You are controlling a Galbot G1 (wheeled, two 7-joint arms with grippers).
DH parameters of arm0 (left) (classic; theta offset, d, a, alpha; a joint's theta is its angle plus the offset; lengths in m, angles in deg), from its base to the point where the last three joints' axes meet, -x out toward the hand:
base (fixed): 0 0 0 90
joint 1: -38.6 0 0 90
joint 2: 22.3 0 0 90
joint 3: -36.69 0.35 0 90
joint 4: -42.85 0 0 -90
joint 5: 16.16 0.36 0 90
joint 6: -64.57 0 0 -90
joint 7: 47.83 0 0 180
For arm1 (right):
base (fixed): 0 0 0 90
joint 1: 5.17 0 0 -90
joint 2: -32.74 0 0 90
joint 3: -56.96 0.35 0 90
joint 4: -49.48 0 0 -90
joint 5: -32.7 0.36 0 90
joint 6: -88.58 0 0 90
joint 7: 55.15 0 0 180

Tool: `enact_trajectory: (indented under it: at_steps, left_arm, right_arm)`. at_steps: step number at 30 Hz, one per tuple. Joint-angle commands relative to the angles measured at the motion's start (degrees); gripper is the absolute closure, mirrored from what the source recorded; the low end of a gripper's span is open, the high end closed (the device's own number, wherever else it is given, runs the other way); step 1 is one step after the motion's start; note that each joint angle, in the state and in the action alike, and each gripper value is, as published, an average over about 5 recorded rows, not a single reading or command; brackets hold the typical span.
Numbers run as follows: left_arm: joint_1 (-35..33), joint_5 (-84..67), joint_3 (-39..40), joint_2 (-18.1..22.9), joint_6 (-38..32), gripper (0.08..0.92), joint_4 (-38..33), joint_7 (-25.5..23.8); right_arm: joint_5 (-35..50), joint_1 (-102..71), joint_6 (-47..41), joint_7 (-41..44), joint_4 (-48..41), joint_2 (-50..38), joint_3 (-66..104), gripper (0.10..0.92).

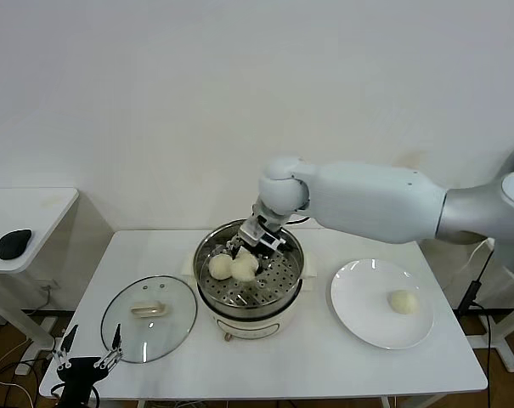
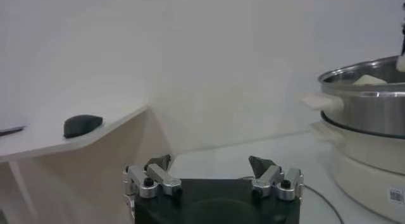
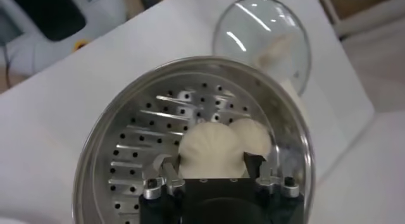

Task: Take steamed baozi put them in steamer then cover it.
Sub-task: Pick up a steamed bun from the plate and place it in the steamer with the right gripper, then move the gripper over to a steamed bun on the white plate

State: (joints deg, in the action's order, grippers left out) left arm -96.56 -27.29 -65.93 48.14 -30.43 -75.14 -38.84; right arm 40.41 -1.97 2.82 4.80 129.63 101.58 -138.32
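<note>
A white desk stood against a plain white wall. A flat white plate lay near the desk's right edge. A second, smaller white side table stood apart beyond the desk's left edge, and a black computer mouse rested near its front edge. Cables lay on the floor by the desk's front left corner.

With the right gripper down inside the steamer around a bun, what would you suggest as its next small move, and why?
Probably open the right gripper and lift it clear. The bun between its fingers already sits low over the steamer's perforated tray, beside another bun, so it looks ready to release. One bun still waits on the plate, and the lid lies on the table.
</note>
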Motion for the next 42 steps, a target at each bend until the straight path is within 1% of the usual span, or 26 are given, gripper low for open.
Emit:
enact_trajectory:
  at_steps: [1, 7, 20, 22, 27, 30, 33, 39, 42]
  left_arm:
    - [0.0, 0.0, 0.0, 0.1, -0.1, 0.177, 0.3, 0.0]
    - [0.1, 0.0, 0.2, 0.2, -0.2, 0.177, 0.3, 0.0]
    - [0.2, 0.0, 0.1, 0.3, -0.4, 0.177, 0.4, 0.1]
    - [0.2, -0.1, 0.1, 0.2, -0.4, 0.177, 0.3, 0.1]
    - [0.4, -0.1, 0.2, 0.1, -0.3, 0.177, 0.2, 0.0]
    - [0.7, -0.1, 0.4, -0.1, -0.3, 0.177, 0.2, 0.0]
    - [1.0, -0.1, 0.5, -0.4, -0.2, 0.177, 0.3, 0.0]
    - [1.2, -0.4, 0.3, -1.5, -0.1, 0.177, 0.1, 0.0]
    - [1.3, -0.5, 0.3, -1.9, 0.0, 0.177, 0.0, -0.1]
  right_arm:
    - [-7.9, -1.7, 6.8, -0.2, 0.4, 1.4, -1.9, 0.389]
    - [-7.7, -3.1, 7.1, -1.3, 0.6, 1.0, -1.9, 0.386]
    - [-6.0, -3.7, 6.8, -2.1, 1.2, 1.3, -1.5, 0.35]
    - [-5.6, -2.9, 6.6, -2.1, 1.6, 0.8, -1.0, 0.325]
    - [-5.3, 0.7, 6.1, 0.1, 1.7, -2.0, 1.1, 0.22]
    - [-4.4, 2.6, 4.8, 1.6, 1.7, -4.5, 2.7, 0.205]
    - [-3.0, 4.1, 1.1, 3.0, 2.4, -8.1, 4.4, 0.203]
    - [-0.1, 5.6, -14.5, 3.7, 7.0, -18.7, 5.9, 0.203]
    - [0.0, 5.0, -19.7, 3.7, 10.0, -25.0, 6.4, 0.203]
